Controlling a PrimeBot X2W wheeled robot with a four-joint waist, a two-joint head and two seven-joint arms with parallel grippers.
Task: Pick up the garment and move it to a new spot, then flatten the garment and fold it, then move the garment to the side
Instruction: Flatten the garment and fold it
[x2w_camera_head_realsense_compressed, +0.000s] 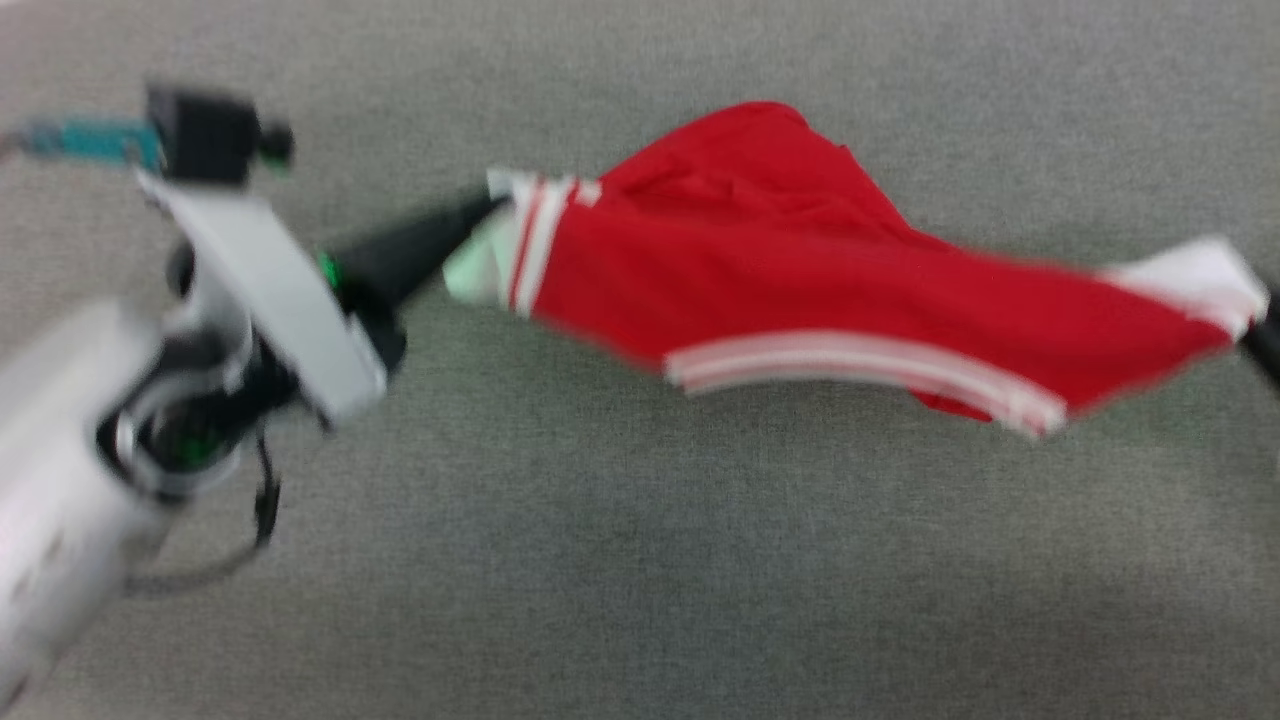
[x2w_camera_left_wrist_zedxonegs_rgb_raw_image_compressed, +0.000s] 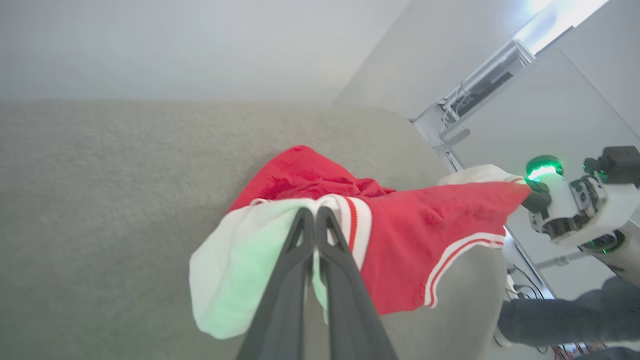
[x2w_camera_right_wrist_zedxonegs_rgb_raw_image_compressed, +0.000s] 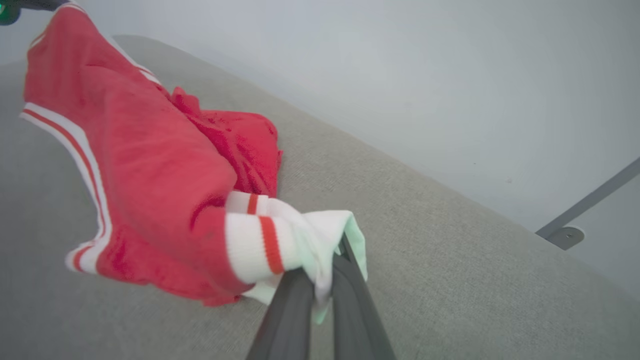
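**gearhead_42:** Where's the bot at with the shirt? Start from the claws pls.

**foldbot_fan:** So the left claw (x2w_camera_left_wrist_zedxonegs_rgb_raw_image_compressed: 310, 214) is pressed together on a white sleeve (x2w_camera_left_wrist_zedxonegs_rgb_raw_image_compressed: 235, 280) of the garment (x2w_camera_head_realsense_compressed: 780, 270), pinching the cloth right at its tips. The right claw (x2w_camera_right_wrist_zedxonegs_rgb_raw_image_compressed: 324, 265) is the same deal, clamped on the other white sleeve (x2w_camera_right_wrist_zedxonegs_rgb_raw_image_compressed: 240, 245). In the head view the left one comes in around 10 o'clock and the right one sits at the 3 o'clock edge. The red shirt is strung between them like a hammock. The striped trim band (x2w_camera_head_realsense_compressed: 860, 358) sags toward 6 o'clock. Both wrist views show a red bunch resting on the grey tabletop (x2w_camera_head_realsense_compressed: 600, 580) on the far side, toward 12.

**gearhead_42:** Which step is that then?

**foldbot_fan:** Looks like step one to me, the pick-up-and-move part. Nothing's flat or folded yet. Next it'd need both arms travelling together at the same spacing, so neither sleeve slips out of its pinch. Then it lowers the shirt at the new spot with the cloth taut, so it lands spread out rather than in a heap. The head view's blurry though, so the exact contact spots are hard to call.
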